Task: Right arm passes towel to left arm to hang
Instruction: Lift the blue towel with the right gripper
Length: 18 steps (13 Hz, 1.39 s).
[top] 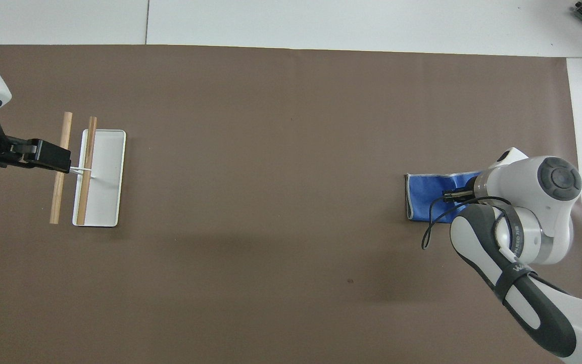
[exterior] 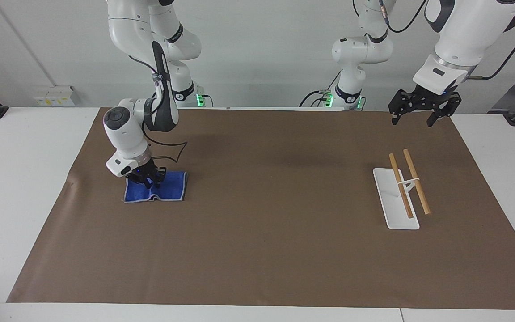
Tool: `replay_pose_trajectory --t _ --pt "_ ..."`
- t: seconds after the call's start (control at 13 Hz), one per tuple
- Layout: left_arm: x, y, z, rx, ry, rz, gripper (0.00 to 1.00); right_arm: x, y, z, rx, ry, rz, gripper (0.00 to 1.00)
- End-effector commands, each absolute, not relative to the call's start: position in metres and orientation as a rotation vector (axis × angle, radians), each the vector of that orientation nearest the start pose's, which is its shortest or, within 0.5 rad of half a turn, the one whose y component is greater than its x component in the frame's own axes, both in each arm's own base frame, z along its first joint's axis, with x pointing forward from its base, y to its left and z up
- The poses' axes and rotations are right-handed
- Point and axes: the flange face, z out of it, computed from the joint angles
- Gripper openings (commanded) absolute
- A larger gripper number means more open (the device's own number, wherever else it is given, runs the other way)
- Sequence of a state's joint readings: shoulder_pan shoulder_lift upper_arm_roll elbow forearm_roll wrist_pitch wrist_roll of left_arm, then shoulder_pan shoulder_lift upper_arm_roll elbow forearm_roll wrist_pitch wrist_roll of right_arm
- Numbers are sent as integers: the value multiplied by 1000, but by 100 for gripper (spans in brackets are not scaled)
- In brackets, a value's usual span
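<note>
Down at the right arm's end of the brown mat (exterior: 266, 250), I see my right gripper (exterior: 147, 180) pinching the bunched blue towel (exterior: 168, 191), fingers straight down. My left gripper (exterior: 422, 107) waits spread above the mat's edge near the towel rack (exterior: 396, 210); grey wall (exterior: 266, 49) above.

Between my right pincer (exterior: 149, 180), down on the blue towel (exterior: 168, 191) at my right arm's end of the tabletop (exterior: 29, 179), and the rack (exterior: 396, 201) at my left arm's end, the brown mat (exterior: 266, 214) lies bare, so a pincer can cross there freely. The rack's two raised wooden bars (exterior: 407, 183) stand in the way low down. My left pincer (exterior: 418, 117) hangs above the mat's edge, with open air under it
</note>
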<state>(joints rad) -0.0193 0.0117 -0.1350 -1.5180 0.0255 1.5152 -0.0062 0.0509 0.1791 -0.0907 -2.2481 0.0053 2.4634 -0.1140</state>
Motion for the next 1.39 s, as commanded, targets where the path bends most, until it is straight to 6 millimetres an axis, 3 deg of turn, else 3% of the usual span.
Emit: replay_pose_trajectory --t 0.0,0.23,0.31,0.69,1.0,1.31 --pt "538 -77 639 -3093 242 32 100 548 -20 290 -3150 -122 -82 0" --pt "538 -78 640 -3093 244 29 100 561 -6 320 -3141 -184 -49 0" --pt "538 -77 639 -3095 242 32 100 564 8 335 -3131 -216 -51 0" --pt "538 -76 639 -3093 240 32 100 591 36 427 -2880 -73 -55 0" --pt "538 -76 639 -3093 240 32 100 596 53 461 -2607 28 -82 0" --pt "538 -76 639 -3093 240 32 100 597 75 477 -2330 137 -58 0"
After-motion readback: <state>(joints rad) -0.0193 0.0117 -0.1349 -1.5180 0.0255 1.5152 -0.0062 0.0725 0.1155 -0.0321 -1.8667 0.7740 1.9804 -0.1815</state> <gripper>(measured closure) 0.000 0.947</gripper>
